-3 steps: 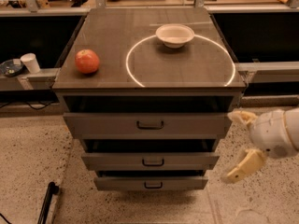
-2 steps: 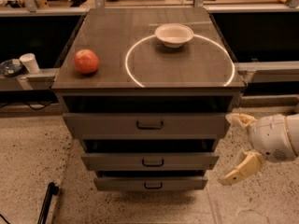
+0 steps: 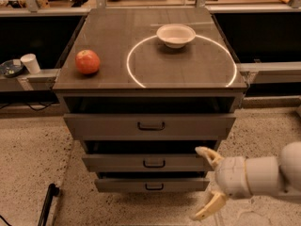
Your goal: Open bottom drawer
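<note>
At lower right, the gripper point(image 3: 208, 184) gapes open, the bottom drawer's point(image 3: 122, 185) horizontal handle point(image 3: 154, 187) lying to its left.

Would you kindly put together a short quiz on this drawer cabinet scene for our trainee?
1. True or false: the gripper is shut on the handle of the bottom drawer.
2. What lies on the cabinet top, left of the bowl in the picture? A) apple B) banana C) bottle
3. How many drawer fronts show a handle?
Key: 1 false: the gripper is open, at the right ends of the lower two drawers, away from the handle. 2 A. 3 three.
</note>
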